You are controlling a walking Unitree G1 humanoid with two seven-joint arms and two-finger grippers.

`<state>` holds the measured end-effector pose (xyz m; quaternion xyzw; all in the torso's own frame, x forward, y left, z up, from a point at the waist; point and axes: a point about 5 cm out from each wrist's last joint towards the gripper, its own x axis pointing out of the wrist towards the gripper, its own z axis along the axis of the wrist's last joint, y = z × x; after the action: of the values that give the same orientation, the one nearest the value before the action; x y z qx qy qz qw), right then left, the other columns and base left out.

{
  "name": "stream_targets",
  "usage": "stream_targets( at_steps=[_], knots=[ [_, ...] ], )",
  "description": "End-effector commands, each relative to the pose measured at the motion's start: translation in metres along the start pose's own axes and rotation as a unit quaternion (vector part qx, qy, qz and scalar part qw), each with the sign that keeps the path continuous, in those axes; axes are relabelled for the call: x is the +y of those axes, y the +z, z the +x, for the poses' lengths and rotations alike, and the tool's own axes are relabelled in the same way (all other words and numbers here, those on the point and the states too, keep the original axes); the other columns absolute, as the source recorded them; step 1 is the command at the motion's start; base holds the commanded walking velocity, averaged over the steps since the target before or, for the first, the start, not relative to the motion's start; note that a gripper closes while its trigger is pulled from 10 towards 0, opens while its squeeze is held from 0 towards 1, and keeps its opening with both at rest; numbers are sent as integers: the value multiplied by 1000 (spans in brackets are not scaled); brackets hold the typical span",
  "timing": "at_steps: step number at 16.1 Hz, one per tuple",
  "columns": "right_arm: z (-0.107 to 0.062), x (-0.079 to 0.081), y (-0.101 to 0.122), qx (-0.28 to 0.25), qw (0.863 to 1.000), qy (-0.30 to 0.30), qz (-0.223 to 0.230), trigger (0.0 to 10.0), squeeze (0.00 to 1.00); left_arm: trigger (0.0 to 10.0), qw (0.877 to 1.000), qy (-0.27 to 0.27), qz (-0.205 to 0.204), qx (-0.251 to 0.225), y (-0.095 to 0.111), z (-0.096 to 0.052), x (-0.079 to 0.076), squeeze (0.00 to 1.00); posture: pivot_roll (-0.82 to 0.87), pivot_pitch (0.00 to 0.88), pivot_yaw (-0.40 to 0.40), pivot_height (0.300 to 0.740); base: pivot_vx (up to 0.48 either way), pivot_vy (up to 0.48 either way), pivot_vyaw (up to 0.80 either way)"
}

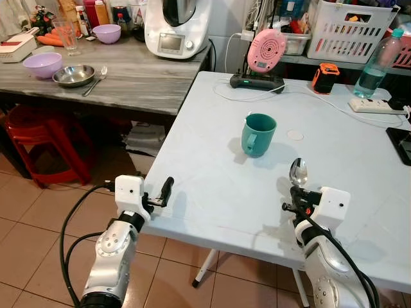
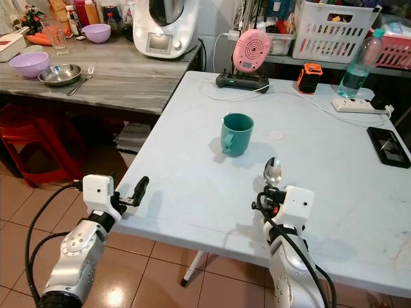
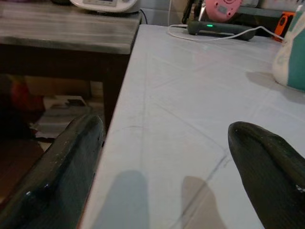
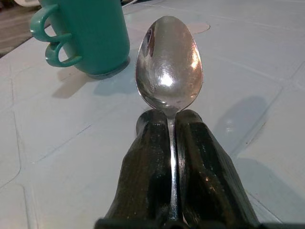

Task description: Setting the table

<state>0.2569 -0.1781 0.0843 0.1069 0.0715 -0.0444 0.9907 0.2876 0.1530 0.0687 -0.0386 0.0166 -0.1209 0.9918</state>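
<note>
So far, of the tableware, only the green mug stands on the white table — the spoon, pinched by its handle in the right claw just beside the mug, is not yet laid down. Left claw hangs wide apart at the table's edge. Bowls and a fork wait on the grey side table — tiled floor below

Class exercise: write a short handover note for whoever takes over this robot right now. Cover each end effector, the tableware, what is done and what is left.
Right end effector: shut on the spoon, bowl pointing forward, held above the white table.
Left end effector: open, empty, at the table's left edge.
Green mug: upright mid-table, ahead of the spoon.
Done: mug placed, spoon in hand.
Left: probably lay the spoon beside the mug; a fork and bowls sit on the grey counter.
</note>
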Motion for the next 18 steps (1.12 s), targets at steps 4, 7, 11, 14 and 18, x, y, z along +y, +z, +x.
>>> stream_targets(
  at_steps=[4,7,11,14,18],
  knots=[
    [5,3,13,-37,999,10,-12,10000,0,10000,1000,0,-5,-6,4,7,-4,0,-97,0,-7,740,0,327,-495],
    [6,3,13,-37,999,12,-14,10000,0,10000,1000,-8,-7,-11,5,10,-7,0,-100,0,-11,740,0,437,0],
    [10,8,18,-49,998,27,-23,10000,0,10000,1000,-11,-9,-15,7,13,-11,0,-96,0,-16,740,0,440,0],
    [11,8,19,-51,998,29,-23,10000,0,10000,1000,-8,-11,-16,6,13,-11,0,-92,0,-17,740,0,446,0],
    [9,10,18,-55,997,40,-21,10000,0,10000,1000,-10,-13,-19,6,13,-13,0,-94,0,-15,740,0,466,0]
  ],
)
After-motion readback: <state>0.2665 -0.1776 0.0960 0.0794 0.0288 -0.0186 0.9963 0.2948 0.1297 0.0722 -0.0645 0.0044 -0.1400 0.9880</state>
